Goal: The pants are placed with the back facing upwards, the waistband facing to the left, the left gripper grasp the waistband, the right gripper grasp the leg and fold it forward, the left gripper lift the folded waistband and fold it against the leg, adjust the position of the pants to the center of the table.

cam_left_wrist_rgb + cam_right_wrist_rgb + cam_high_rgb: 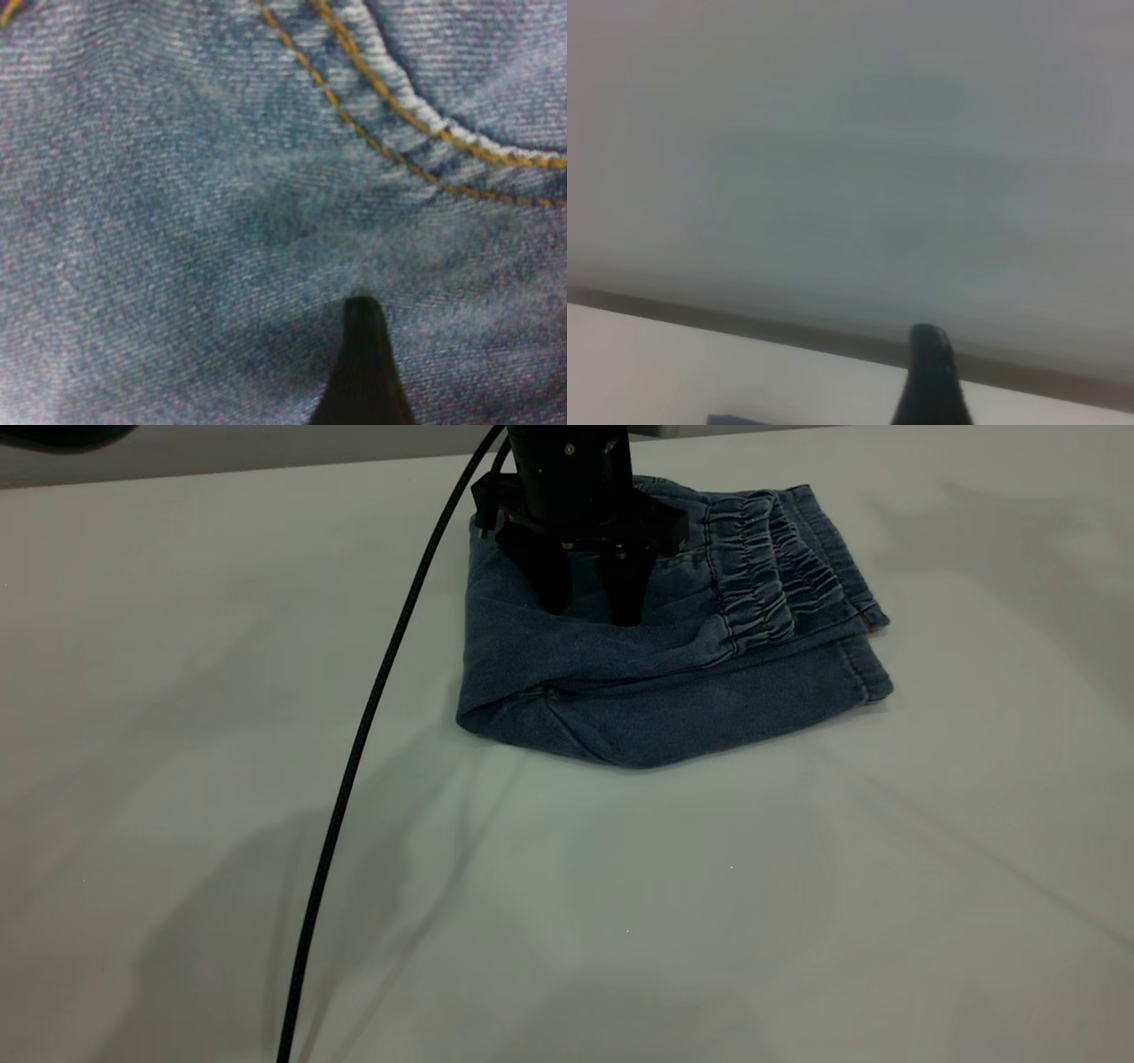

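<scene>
We see the pants [656, 691] folded into a compact bundle at the table's [620, 921] far side, the waistband [762, 576] lying uppermost toward the right. The left gripper [589, 611] presses its parted fingers into the denim. The right gripper [932, 376] appears raised; its fingers' state we cannot tell.

Setting: a robot test bench, most likely a lab or demonstration room. Evidence: one large plain white table [221, 646], bare of household or shop fittings, with a pale wall strip running behind its far edge. A matte black robot claw, the left gripper [589, 611], hung over the tabletop with a black cable [354, 762] trailing down across it. The only domestic item was a folded pair of small denim pants [656, 691], laid out as a work sample.
</scene>
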